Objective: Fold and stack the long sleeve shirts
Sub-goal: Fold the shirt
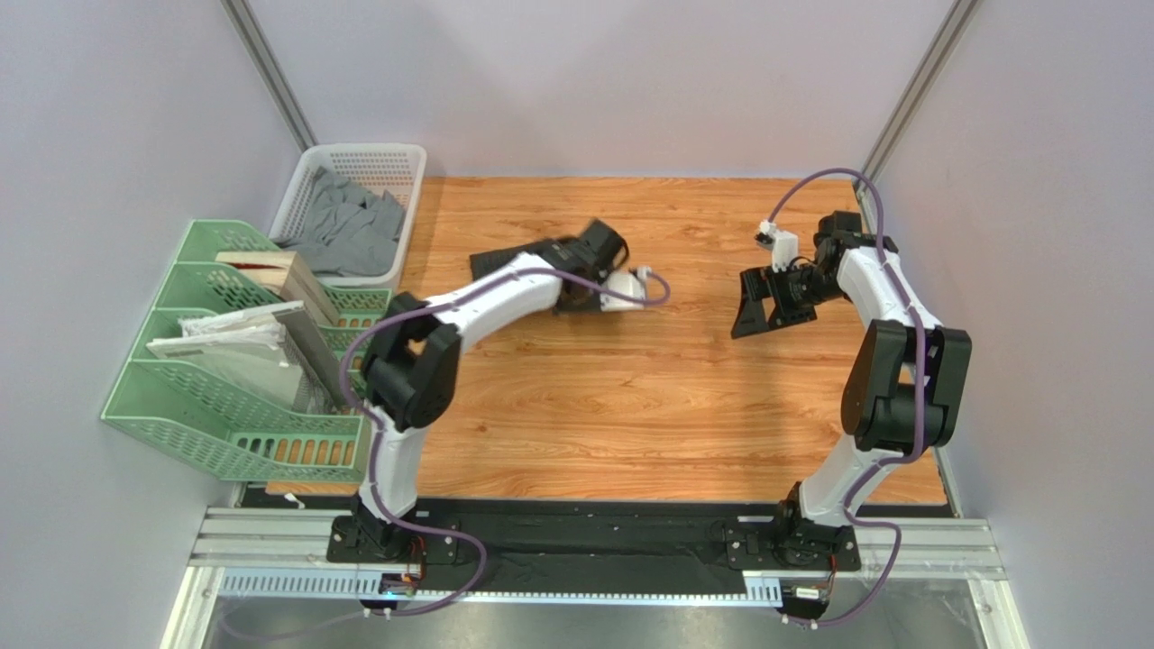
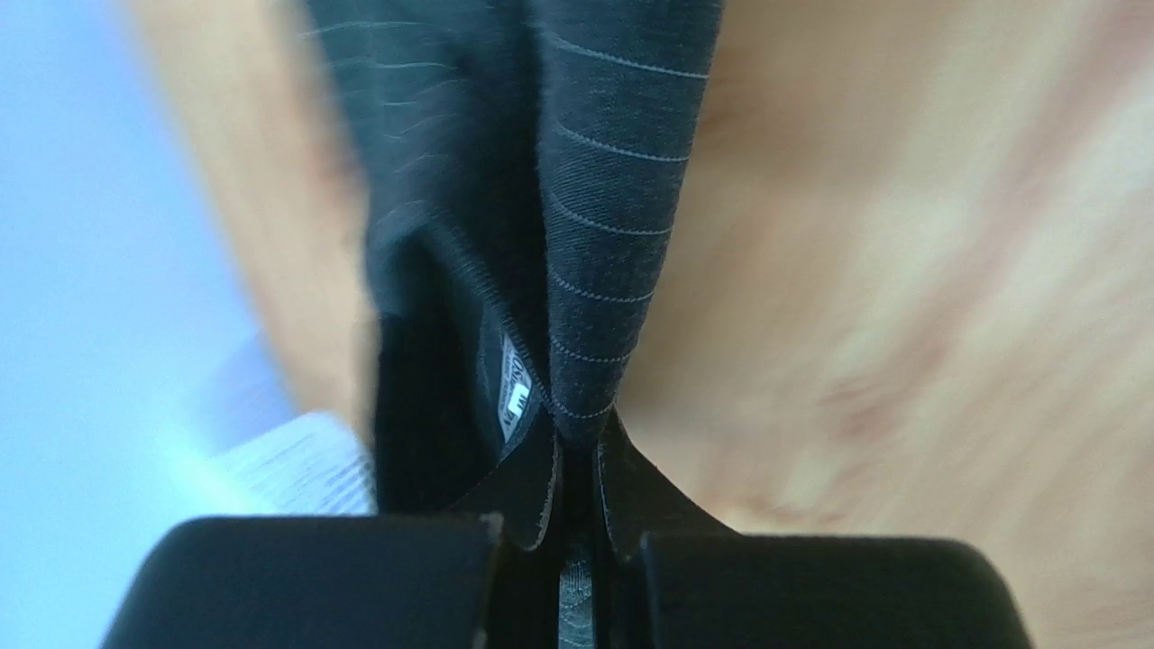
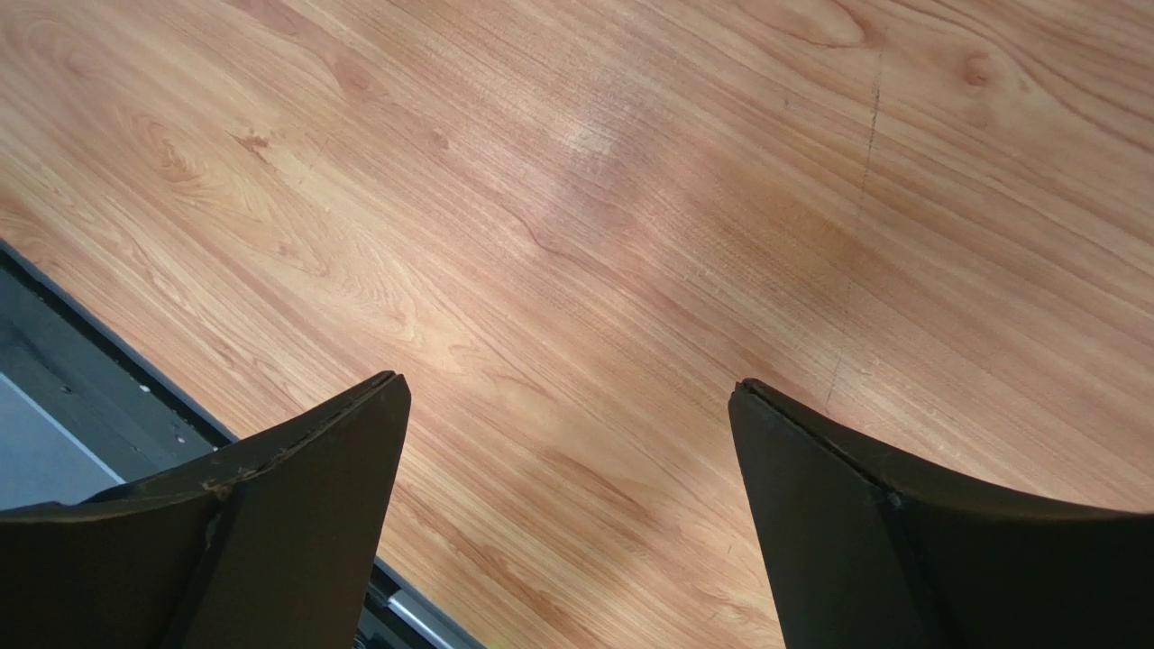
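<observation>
Left claw pinched tight on folded pinstripe shirt, approx 11 o'clock on table. Right claw wide, empty, 2 o'clock. Probably best: grip firm, lower flat so folds hold.

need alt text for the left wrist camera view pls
The left pincer is shut on a bunched fold of a dark pinstriped shirt, which runs away from the camera. A small white label shows inside the fold, and the wooden table behind is blurred.
</observation>
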Controlling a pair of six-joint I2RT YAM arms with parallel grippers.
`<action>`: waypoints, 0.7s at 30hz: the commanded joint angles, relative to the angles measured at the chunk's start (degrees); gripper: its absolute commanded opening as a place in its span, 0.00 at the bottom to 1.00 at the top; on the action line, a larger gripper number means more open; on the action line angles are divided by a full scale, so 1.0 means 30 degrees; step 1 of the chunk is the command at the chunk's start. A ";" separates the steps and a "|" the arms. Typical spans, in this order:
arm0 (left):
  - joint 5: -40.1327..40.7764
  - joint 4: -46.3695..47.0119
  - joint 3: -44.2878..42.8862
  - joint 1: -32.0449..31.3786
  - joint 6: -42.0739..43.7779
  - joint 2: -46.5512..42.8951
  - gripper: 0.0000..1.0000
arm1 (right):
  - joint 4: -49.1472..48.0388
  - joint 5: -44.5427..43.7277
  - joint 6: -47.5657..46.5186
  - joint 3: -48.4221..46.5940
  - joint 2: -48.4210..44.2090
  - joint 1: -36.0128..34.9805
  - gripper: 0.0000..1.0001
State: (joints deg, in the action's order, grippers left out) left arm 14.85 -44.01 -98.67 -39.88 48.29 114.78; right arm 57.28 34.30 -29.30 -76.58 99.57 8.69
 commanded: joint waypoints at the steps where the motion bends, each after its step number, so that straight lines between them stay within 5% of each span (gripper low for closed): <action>1: 0.1613 0.1280 0.2389 -0.1850 -0.3455 0.1902 0.00 | 0.0244 0.0753 0.0451 -0.0550 0.0121 0.0385 0.96; 4: 0.0823 0.0989 0.2891 -0.2848 -0.6270 0.2754 0.02 | 0.0623 0.0694 0.0071 -0.0549 0.0033 0.0560 0.96; 6: 0.0501 0.0930 0.2950 -0.3463 -0.7333 0.2814 0.16 | 0.0771 0.0723 -0.0077 -0.0549 0.0033 0.0590 0.96; 8: 0.0557 0.0608 0.2746 -0.4047 -0.8273 0.2581 0.48 | 0.1063 0.0956 -0.0136 -0.0666 0.0120 0.0590 0.96; 9: 0.0441 0.0578 0.2716 -0.4225 -0.8362 0.2347 0.83 | 0.1093 0.1103 -0.0107 -0.0724 0.0208 0.0590 0.96; 10: 0.0237 0.0230 0.2628 -0.4459 -0.8740 0.1765 0.87 | 0.1065 0.1191 -0.0020 -0.0870 0.0296 0.0561 0.96; 16: -0.4794 -0.5040 -0.1638 -0.4901 -0.9010 -0.0666 0.88 | 0.1211 0.1952 0.0683 -0.1573 0.0852 0.0561 0.96; 21: -0.8545 -0.8290 -0.3697 -0.1979 -0.7405 -0.1378 0.71 | 0.1416 0.3183 0.1648 -0.1721 0.0912 0.0561 0.96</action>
State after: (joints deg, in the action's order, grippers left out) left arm 1.19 -57.78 -103.39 -53.32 23.81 116.64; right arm 60.69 39.11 -27.53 -79.66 102.15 10.22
